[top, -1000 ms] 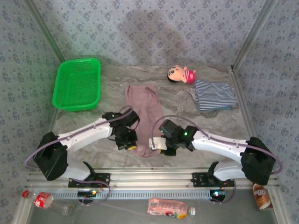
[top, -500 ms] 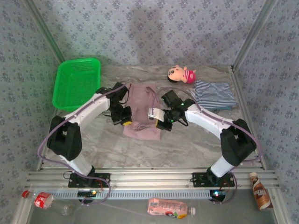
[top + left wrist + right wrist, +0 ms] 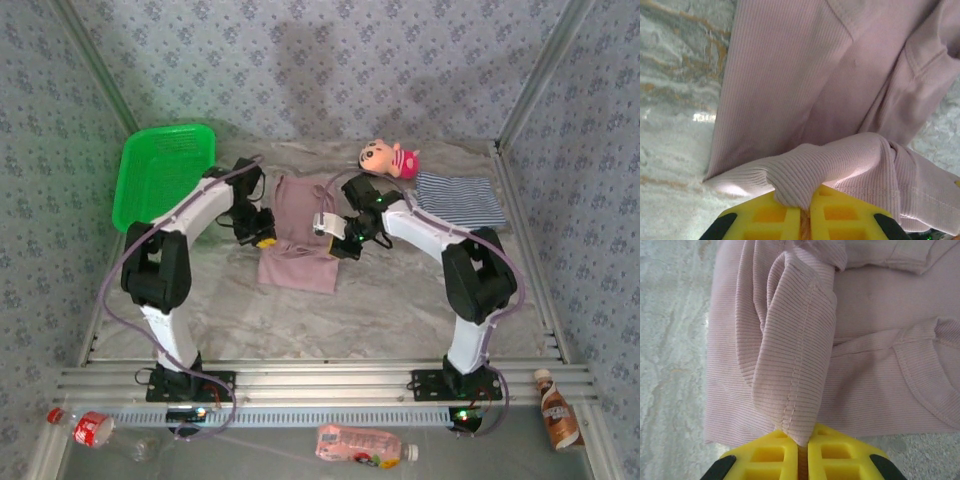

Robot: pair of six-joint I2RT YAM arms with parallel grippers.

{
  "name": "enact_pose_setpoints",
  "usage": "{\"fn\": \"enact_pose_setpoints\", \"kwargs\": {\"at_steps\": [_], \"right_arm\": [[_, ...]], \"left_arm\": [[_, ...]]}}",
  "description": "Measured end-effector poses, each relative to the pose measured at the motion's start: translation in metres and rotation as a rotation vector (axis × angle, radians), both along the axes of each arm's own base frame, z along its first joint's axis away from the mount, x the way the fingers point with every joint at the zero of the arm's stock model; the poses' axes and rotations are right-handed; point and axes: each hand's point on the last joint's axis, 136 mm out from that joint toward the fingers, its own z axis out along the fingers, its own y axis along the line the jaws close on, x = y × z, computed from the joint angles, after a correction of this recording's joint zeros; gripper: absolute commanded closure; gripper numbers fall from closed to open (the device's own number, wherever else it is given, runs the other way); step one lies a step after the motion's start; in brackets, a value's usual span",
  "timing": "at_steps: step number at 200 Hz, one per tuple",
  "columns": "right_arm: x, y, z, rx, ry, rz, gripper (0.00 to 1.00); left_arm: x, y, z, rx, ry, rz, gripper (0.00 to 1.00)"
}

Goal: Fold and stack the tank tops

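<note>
Both clamped on mauve tank top; L fingers, R fingers.

Soft, even, bright light. A small white glare patch lies on the tabletop left of the left claw.
</note>
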Motion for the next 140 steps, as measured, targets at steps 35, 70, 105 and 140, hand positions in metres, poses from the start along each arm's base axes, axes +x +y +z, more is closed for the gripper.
{"fn": "enact_pose_setpoints", "kwargs": {"at_steps": [35, 70, 105, 140], "right_arm": [[0.017, 0.0, -0.025, -0.027, 0.016, -0.023, 0.85], [0.044, 0.001, -0.035, -0.027, -0.019, -0.069, 0.79], [0.071, 0.0, -0.035, -0.017, -0.083, -0.142, 0.73], [0.102, -0.004, -0.033, -0.04, -0.179, -0.236, 0.68]], "left_arm": [[0.018, 0.001, -0.022, 0.007, 0.021, 0.0, 0.87], [0.04, 0.005, -0.03, 0.005, 0.011, 0.016, 0.85], [0.059, 0.009, -0.036, 0.01, -0.012, 0.03, 0.76], [0.081, 0.017, -0.026, 0.05, -0.081, 0.031, 0.6]]}}
